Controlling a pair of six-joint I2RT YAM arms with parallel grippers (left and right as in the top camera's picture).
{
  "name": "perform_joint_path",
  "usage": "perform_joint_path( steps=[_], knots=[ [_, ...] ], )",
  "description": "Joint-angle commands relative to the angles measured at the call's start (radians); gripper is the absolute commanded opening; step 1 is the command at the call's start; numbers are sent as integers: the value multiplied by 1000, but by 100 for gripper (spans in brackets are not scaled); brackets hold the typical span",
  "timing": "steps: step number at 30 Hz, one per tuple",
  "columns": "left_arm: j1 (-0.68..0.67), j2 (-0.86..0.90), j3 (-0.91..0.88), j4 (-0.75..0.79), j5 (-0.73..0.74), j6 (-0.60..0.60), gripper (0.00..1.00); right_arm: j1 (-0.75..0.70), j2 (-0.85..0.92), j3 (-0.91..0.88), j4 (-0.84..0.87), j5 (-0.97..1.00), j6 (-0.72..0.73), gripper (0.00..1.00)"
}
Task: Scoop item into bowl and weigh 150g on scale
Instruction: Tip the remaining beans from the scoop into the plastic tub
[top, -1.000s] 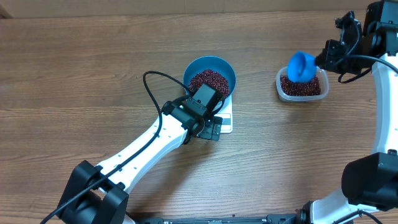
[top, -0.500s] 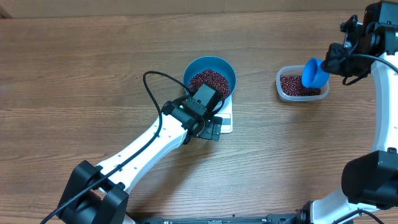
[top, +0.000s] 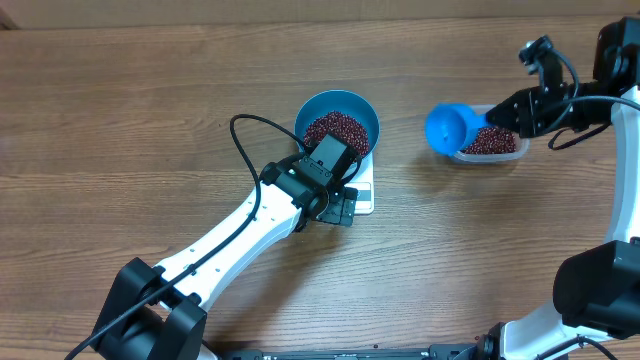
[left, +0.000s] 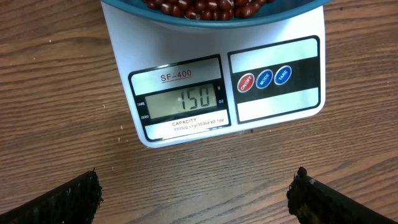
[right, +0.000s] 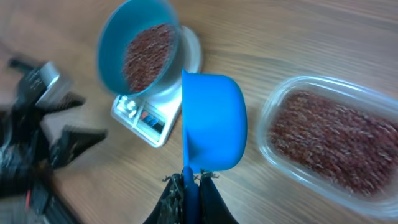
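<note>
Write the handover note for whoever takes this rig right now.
Left gripper: jaws open, hovering before the scale, holding nothing.
Right gripper: shut on the scoop handle; scoop looks empty, on the bowl side of the tub.
The bowl of beans sits on the scale; display reads 150.
Done: target reached.
Left: add no more beans; set the scoop down.

Even, soft light fills the overhead view; the desk (top: 120, 110) shows only faint shadows. The left wrist picture is crisp, the scale (left: 225, 93) display readable without glare. The right wrist picture is smeared, worst toward 9 o'clock; the scoop (right: 214, 121) is sharpest.
</note>
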Motion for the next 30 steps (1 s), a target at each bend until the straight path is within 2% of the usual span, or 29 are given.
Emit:
perform_joint_path(
  steps=[1,4,7,10,15,17,23,30],
  knots=[
    [2,-6,-2,0,1,19,99,0,1,24,-92,-146,-426,4],
    [2,-6,-2,0,1,19,100,0,1,24,-155,-151,-595,4],
    [2,-6,-2,0,1,19,99,0,1,24,-179,-150,-681,4],
    [2,-6,-2,0,1,19,99,0,1,24,-177,-141,-730,4],
    [2,-6,-2,0,1,19,100,0,1,24,-164,-120,-734,4],
    [2,-6,-2,0,1,19,100,0,1,24,-148,-106,-688,4],
    [2,-6,-2,0,1,19,100,0,1,24,22,-9,-363,4],
    [2,-6,-2,0,1,19,100,0,6,24,151,142,-81,9]
  ],
)
